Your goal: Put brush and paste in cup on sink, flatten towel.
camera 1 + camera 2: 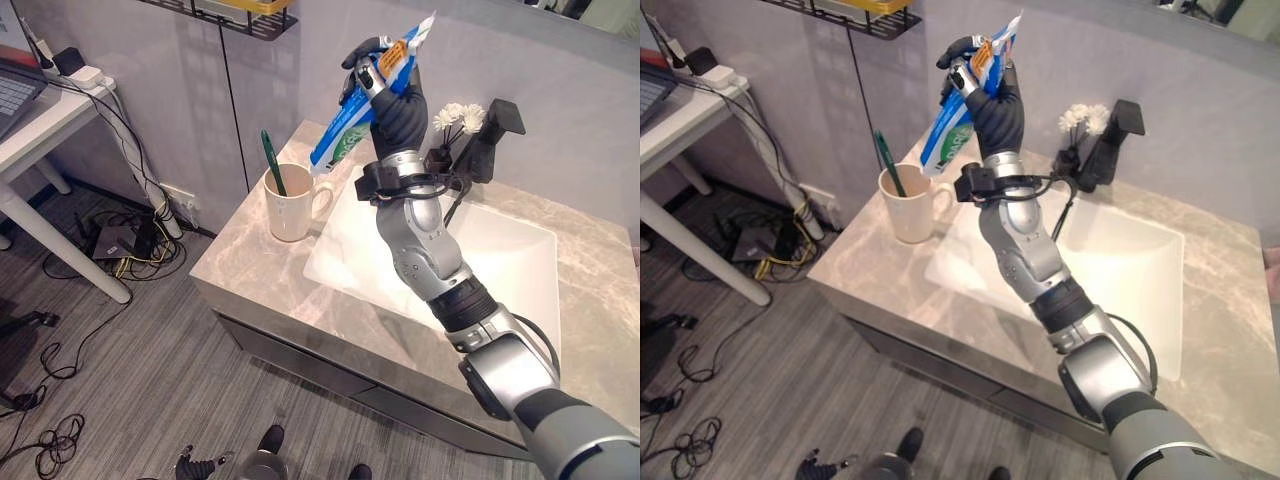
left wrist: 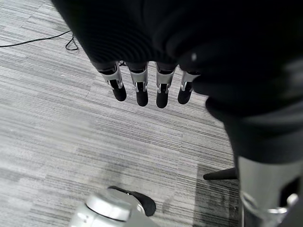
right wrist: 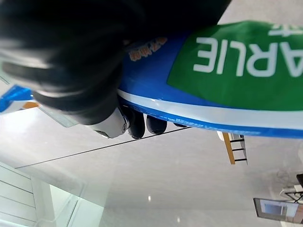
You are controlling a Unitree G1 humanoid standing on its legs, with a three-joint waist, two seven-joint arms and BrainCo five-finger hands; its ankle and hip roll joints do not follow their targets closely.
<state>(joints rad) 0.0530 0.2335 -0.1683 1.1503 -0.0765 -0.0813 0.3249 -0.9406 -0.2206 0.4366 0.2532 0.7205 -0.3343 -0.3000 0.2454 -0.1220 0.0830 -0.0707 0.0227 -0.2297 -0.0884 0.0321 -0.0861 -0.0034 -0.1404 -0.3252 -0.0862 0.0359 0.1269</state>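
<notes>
In the left eye view, the right hand (image 1: 385, 85) is raised high above the cup (image 1: 291, 205), its fingers curled round a blue and green toothpaste tube (image 1: 362, 103) that slants with its lower end just above and beside the cup's rim. The cream cup stands on the marble bench (image 1: 245, 260) just beside the white sink (image 1: 500, 262), handle toward the basin, with a green toothbrush (image 1: 272, 160) standing upright inside it. Beyond the sink from the cup, a black tap (image 1: 490, 140) rises next to a small bunch of white flowers (image 1: 459, 118). The left wrist view shows the left hand (image 2: 147, 87) hanging over grey floor (image 2: 57, 123), its fingers straight and holding nothing. In the right wrist view, dark fingertips (image 3: 135, 124) wrap against the tube's blue side, gripping it firmly.
</notes>
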